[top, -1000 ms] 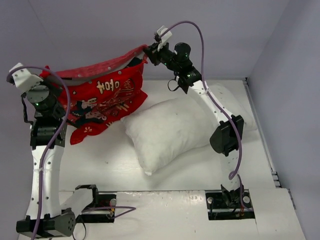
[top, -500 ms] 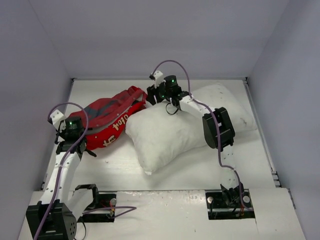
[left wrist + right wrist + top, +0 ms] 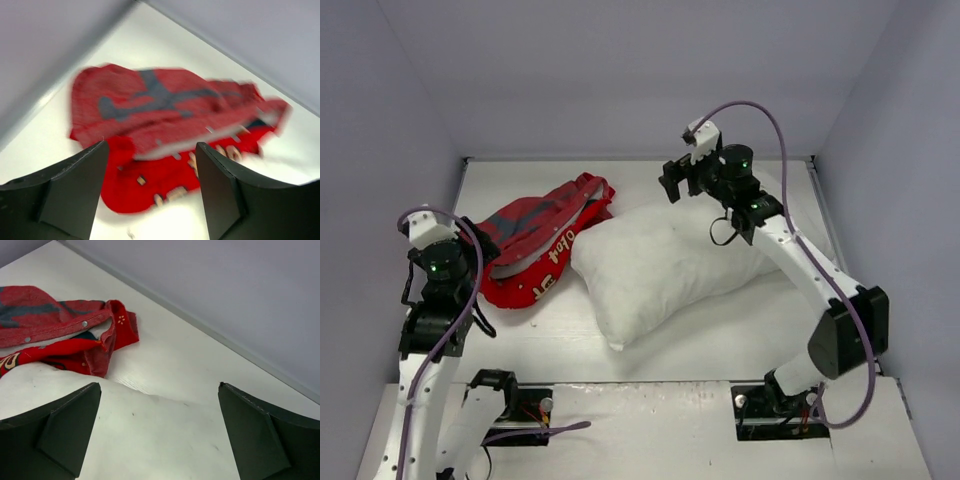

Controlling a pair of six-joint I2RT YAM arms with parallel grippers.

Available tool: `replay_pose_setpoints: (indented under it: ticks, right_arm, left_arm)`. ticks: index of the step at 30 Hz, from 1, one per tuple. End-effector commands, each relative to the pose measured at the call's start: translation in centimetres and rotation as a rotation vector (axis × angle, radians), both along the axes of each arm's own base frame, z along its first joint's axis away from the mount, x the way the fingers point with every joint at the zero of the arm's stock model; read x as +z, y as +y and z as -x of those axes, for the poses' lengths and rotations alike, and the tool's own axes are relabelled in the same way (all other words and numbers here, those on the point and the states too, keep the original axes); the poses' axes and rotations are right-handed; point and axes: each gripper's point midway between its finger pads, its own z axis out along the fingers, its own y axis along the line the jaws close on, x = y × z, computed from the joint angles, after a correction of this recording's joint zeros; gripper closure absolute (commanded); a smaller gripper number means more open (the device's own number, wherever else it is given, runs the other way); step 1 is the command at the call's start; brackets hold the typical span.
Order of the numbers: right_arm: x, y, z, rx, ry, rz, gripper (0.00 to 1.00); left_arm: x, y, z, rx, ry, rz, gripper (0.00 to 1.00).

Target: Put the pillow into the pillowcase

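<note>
The red pillowcase (image 3: pixel 535 243) lies crumpled at the table's back left, dull reverse side on top, its right edge against the pillow. The plump white pillow (image 3: pixel 660 262) lies slantwise in the middle. My left gripper (image 3: pixel 483 243) hangs open just left of the pillowcase, holding nothing; in the left wrist view the pillowcase (image 3: pixel 165 102) is blurred beyond the open gripper (image 3: pixel 151 147). My right gripper (image 3: pixel 672 182) is open above the pillow's far edge. In the right wrist view the pillow (image 3: pixel 150 440) fills the space under the open gripper (image 3: pixel 159 387), with the pillowcase (image 3: pixel 50 330) at the left.
Grey walls (image 3: pixel 620 80) close in the white table (image 3: pixel 520 330) at the back and both sides. The arm mounts (image 3: pixel 520 405) sit at the near edge. The right arm's elbow (image 3: pixel 845 335) hangs over the table's right side.
Both grippers held the pillowcase up a second ago; they have opened and let go. The pillowcase now lies in a heap, and both arms have drawn back from it.
</note>
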Motion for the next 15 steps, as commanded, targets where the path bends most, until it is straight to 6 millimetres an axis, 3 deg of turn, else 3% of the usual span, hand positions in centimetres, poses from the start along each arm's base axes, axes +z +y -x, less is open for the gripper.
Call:
replay_pose_setpoints:
  ticks: [1,2,4,6,9,11,12,14,15]
  right_arm:
    - [-0.9,-4.6,0.0,-0.193,-0.004,0.037,0.00]
    - [-2.7,-6.6,0.0,-0.256,0.040,0.039,0.00]
    - [-3.4,-9.4,0.1,-0.388,0.075,0.002,0.00]
    - [-4.8,-12.8,0.4,-0.560,0.101,0.008,0.00]
    - [-5.9,-15.5,1.0,-0.697,0.138,-0.022,0.00]
    - [-6.5,-16.5,1.4,-0.753,0.169,-0.046,0.00]
    - [-6.8,-17.3,1.5,-0.786,0.185,-0.053,0.00]
    - [-8.3,-18.2,2.3,-0.847,0.248,-0.065,0.00]
    - [-9.0,-18.7,2.6,-0.872,0.269,-0.070,0.00]
  left_arm:
    - [-0.2,-5.5,0.9,-0.251,0.028,0.101,0.34]
    - [-0.3,-6.9,0.9,-0.293,0.023,0.158,0.34]
    - [-1.4,-10.6,1.0,-0.382,0.057,0.321,0.33]
    - [-2.2,-12.7,0.6,-0.405,0.101,0.403,0.32]
    - [-2.9,-16.0,0.4,-0.454,0.157,0.348,0.30]
    - [-1.9,-18.3,0.2,-0.486,0.144,0.303,0.30]
    - [-2.9,-19.5,-0.4,-0.493,0.182,0.281,0.30]
    - [-2.9,-22.3,-0.9,-0.540,0.187,0.289,0.29]
    - [-4.7,-23.7,-1.6,-0.547,0.233,0.272,0.29]
